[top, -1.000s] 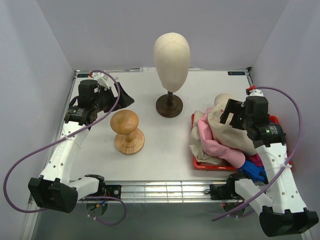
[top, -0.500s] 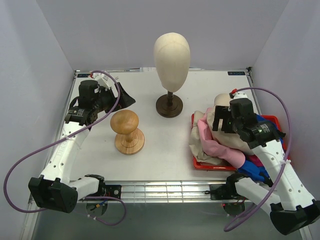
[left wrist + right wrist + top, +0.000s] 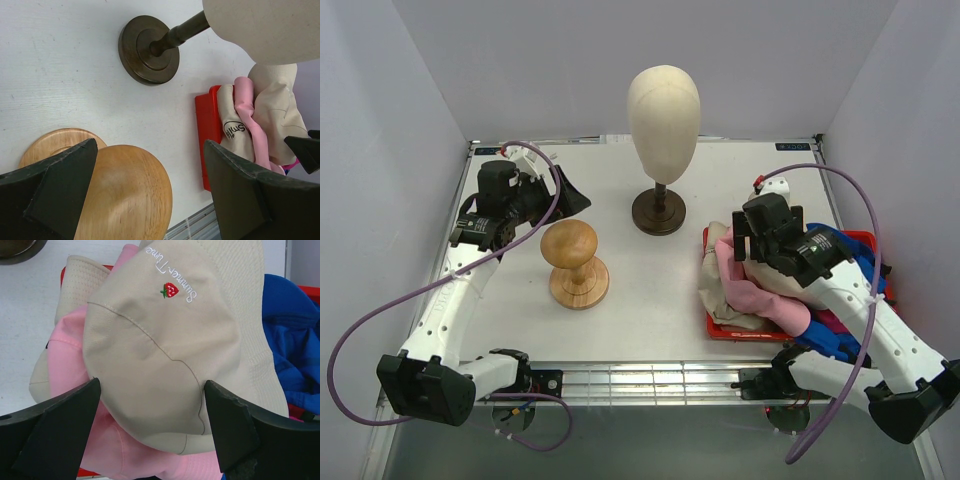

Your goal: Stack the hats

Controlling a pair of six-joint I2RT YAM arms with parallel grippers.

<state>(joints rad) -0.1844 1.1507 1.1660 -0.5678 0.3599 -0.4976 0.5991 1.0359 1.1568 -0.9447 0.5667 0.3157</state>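
While the five hats lie heaped together, only part of each shows. A beige hat (image 3: 165, 355) tops the pile in the red tray (image 3: 732, 331), with a strawberry and white lettering stitched on its crown. The pink hat (image 3: 65, 375) is crumpled under it, and cloth from another beige hat overhangs the tray's left rim. The blue cap (image 3: 295, 335) is bunched at the tray's right side. A bit of the magenta cap (image 3: 832, 320) peeks out near the tray's front edge.

The right gripper (image 3: 152, 385) hangs over the beige crown, jaws spread wide with one finger to either side. Whether they touch the cloth cannot be told.

Left of the tray and apart from it stands the wooden stand (image 3: 575, 262). Farther left of the tray is the left gripper (image 3: 150, 145), jaws likewise spread and holding nothing, above the table (image 3: 650, 300). The mannequin head (image 3: 663, 110) stands on its dark base behind and left of the tray.
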